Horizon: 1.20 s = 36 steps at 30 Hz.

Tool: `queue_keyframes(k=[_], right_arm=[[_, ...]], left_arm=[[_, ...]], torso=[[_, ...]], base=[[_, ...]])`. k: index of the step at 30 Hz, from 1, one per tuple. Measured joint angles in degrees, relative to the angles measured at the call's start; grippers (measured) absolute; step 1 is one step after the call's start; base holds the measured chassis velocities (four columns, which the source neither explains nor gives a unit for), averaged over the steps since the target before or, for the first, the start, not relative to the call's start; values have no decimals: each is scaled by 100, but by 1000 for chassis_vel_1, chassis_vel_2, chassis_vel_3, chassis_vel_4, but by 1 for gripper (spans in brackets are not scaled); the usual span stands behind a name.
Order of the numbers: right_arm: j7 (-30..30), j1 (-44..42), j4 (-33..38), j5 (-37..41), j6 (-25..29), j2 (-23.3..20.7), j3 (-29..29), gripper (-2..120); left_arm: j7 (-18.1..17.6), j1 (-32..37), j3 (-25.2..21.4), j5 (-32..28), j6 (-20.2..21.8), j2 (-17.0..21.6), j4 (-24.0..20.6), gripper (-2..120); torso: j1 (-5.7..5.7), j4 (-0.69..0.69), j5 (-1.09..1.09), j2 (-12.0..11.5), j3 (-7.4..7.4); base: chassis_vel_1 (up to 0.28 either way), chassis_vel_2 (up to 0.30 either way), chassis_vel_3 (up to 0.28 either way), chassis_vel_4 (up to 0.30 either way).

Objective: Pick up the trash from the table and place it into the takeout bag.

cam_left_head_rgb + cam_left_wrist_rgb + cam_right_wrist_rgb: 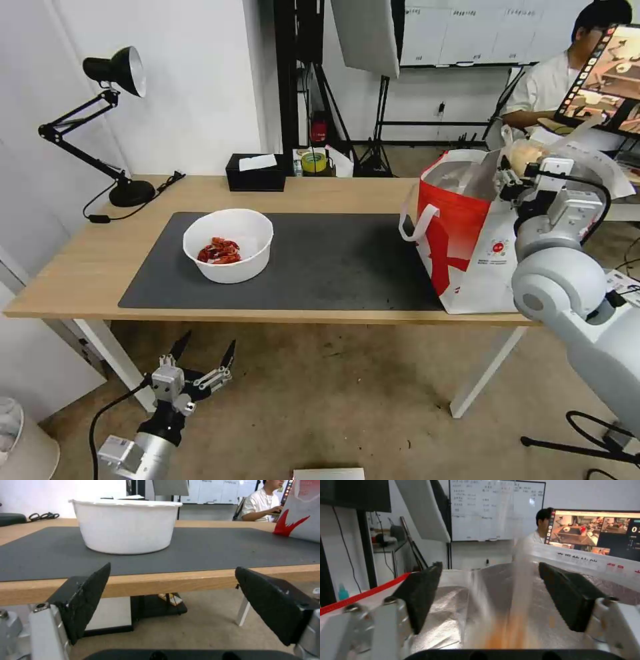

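Note:
A white round bowl (pixel 228 253) (pixel 125 526) holding red shells (pixel 219 251) sits on the dark grey mat (pixel 333 267) at the left of the table (pixel 67 280). My left gripper (pixel 207 357) (pixel 172 568) hangs open below the table's front edge, facing the bowl, with nothing between its fingers. The white-and-red takeout bag (pixel 467 247) stands at the table's right end. My right gripper (pixel 507 175) (pixel 490 565) is open over the bag's foil-lined mouth (pixel 453 600). A small clear bag with a tan lump (pixel 527 155) is at that gripper, blurred into a streak (pixel 510 630) between the fingers.
A black desk lamp (pixel 113 73) stands at the table's back left corner, its cord trailing on the wood. A black tissue box (pixel 255 172) sits at the back edge. White table legs (pixel 483 373) flank the floor space where my left arm hangs.

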Motion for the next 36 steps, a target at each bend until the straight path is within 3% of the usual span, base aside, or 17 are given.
queue_keyframes(k=[5, 10, 16, 19, 20, 22, 28, 31, 34, 36], right_arm=[[-14, -45, 59, -13, 5, -8, 15, 97], [-67, -118, 186, -9, 27, -53, 94, 100], [-575, -401, 564, -20, 216, -221, 318, 100], [-1639, -860, 938, -66, 442, -371, 601, 100], [-1639, -860, 938, -66, 442, -371, 601, 100], [-2505, -1202, 1104, 36, 718, -425, 749, 100], [-3639, -1782, 1268, 108, 994, -430, 800, 100], [-4113, -2204, 1270, -134, 1191, -388, 833, 100], [-4944, -2929, 1057, -742, 1750, -237, 1111, 100], [-5107, -3129, 1004, -857, 1872, -186, 1225, 100]], left_arm=[[-4, 18, -11, -4, 4, 6, -28, 100], [-6, 34, -20, -5, 7, 5, -61, 100], [-7, 44, -40, -8, 9, 5, -113, 100], [-9, 58, -51, -9, 9, -19, -146, 100], [-9, 58, -51, -9, 9, -19, -146, 100], [-10, 76, -52, -9, 8, -43, -186, 100], [1, 121, -84, -1, -19, -81, -262, 100], [7, 164, -117, -1, -40, -99, -303, 100], [34, 207, -163, -3, -80, -119, -298, 100], [68, 212, -178, -3, -100, -125, -280, 100]], torso=[[0, 0, 0, 0, 0], [0, 0, 0, 0, 0], [0, 0, 0, 0, 0], [0, 0, 0, 0, 0], [0, 0, 0, 0, 0], [0, -1, 0, 0, 0], [0, 0, -1, 0, 0], [0, 0, 1, 0, 0], [0, 0, 2, 0, 0], [0, 0, 0, 0, -1]], base=[[0, 0, 0, 0], [0, 0, 0, 0], [0, 0, 0, 0], [0, 0, 0, 0], [0, 0, 0, 0], [0, 0, 0, 0], [0, 0, 0, 0], [0, 0, 0, 0], [0, 0, 0, 0], [0, 0, 0, 0]])
